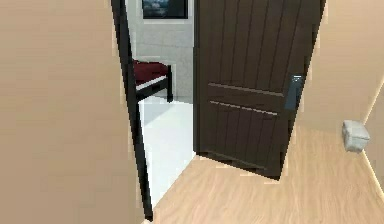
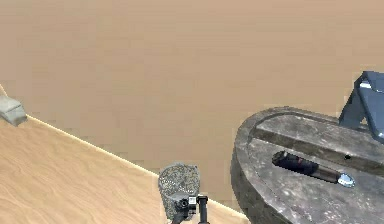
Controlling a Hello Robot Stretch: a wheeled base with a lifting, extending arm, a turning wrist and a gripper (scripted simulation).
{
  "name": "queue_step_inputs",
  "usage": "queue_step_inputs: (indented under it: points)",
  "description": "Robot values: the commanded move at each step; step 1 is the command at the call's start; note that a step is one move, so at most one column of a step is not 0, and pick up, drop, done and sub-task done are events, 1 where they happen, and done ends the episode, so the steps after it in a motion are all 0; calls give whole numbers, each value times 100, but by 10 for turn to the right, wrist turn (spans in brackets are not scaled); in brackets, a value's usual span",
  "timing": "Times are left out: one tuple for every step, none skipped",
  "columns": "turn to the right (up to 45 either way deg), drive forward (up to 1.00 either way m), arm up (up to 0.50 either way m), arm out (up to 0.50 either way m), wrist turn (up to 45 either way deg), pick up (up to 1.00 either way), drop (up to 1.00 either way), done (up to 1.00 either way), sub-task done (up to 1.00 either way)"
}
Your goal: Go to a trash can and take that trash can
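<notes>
Progress: early, you're short of the target and nothing looks taken
Trash can: probably the small grey box (image 1: 352,133) on the floor, far right of the door (image 1: 255,85)
Tool (image 2: 193,209): its grip and any load cannot be told
Left: approach, reach, grasp

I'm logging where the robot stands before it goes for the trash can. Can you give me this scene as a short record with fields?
floor: light wood
door: dark, ajar, white-floored room beyond
bed: red cover, past the doorway
small grey thing: at the wall's foot, possibly the trash can
table: dark, round
tool: long, dark, lying on the table
gripper: at the arm side view's bottom edge
speckled grey thing: at the gripper
held: cannot tell
</notes>
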Motion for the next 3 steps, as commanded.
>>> queue_step_inputs:
  points:
    - [0, 0, 0, 0, 450, 0, 0, 0, 0]
    - [0, 0, 0, 0, 450, 0, 0, 0, 0]
    - [0, 0, 0, 0, 330, 0, 0, 0, 0]
